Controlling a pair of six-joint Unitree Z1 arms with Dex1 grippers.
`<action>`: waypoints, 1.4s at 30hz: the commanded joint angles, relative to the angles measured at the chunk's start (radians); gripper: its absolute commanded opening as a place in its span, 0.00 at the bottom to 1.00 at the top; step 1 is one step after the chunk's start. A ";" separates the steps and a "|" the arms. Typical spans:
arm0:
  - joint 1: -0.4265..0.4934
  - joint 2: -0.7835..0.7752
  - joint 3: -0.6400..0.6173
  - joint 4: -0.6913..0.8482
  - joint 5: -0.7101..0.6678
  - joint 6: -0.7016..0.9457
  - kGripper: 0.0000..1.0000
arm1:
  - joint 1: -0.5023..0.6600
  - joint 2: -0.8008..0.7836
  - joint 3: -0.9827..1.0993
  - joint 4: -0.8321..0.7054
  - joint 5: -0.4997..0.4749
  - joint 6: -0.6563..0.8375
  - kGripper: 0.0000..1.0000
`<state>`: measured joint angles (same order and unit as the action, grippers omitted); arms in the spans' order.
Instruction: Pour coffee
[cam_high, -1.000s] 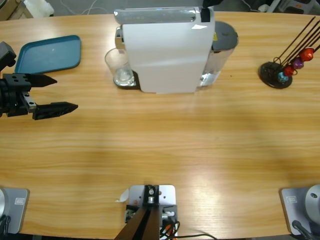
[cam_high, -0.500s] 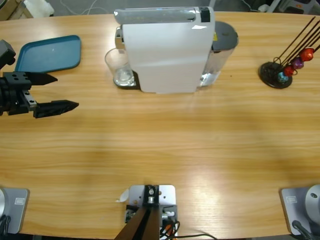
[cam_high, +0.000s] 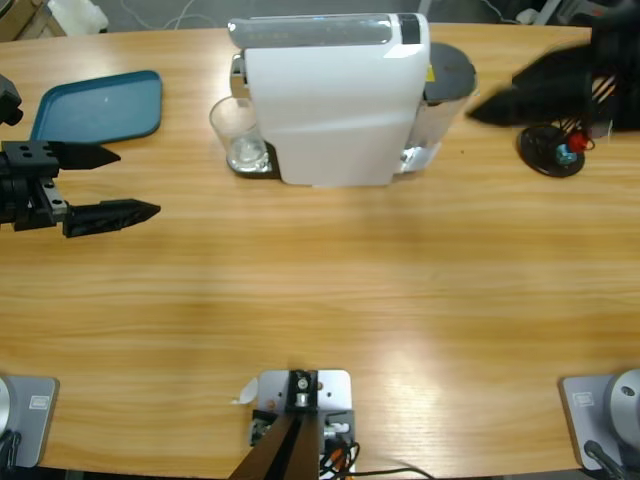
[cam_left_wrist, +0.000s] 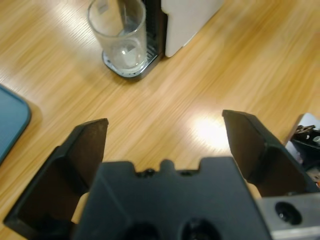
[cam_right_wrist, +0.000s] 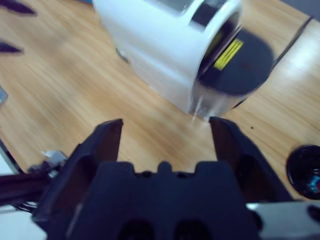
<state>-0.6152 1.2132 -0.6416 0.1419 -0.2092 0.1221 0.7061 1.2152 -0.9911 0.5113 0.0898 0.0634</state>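
A white coffee machine (cam_high: 335, 95) stands at the far middle of the wooden table (cam_high: 320, 290), with a grey round water tank (cam_high: 447, 80) at its right end. On the dark drip tray (cam_left_wrist: 131, 70) at its left end sits a clear drinking glass (cam_high: 238, 135), upright. There is no coffee in that glass.

The left claw (cam_high: 112, 183) hangs over the table's left side, jaws spread wide with nothing between them, tips turned toward the machine. It is well apart from the glass; in the left wrist view the glass stands beyond the gap between the two jaws, with bare wood in between. Behind the left claw, at the far left corner, lies a teal tray (cam_high: 100, 107) flat on the table.

The right claw (cam_high: 495, 103) comes in from the upper right, blurred, just beside the water tank and partly covering a black capsule stand (cam_high: 550, 150) with thin dark rods and coloured capsules. In the right wrist view its jaws stand open and hold nothing, and the yellow label (cam_right_wrist: 227, 53) on the tank's lid faces the camera, with the machine's white body to its left.
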 joint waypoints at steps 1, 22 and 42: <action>0.033 -0.001 0.007 -0.012 -0.019 0.011 1.00 | 0.034 -0.184 0.321 -0.094 0.003 -0.071 1.00; 0.045 -0.032 0.049 -0.028 -0.116 0.024 1.00 | 0.063 -0.184 0.352 -0.164 0.031 -0.071 1.00; 0.045 -0.030 0.064 -0.028 -0.092 0.037 1.00 | 0.062 -0.188 0.385 -0.218 0.015 -0.073 1.00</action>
<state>-0.5746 1.1930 -0.6217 0.1232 -0.3064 0.1480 0.7583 1.0443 -0.6422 0.3059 0.1027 0.0030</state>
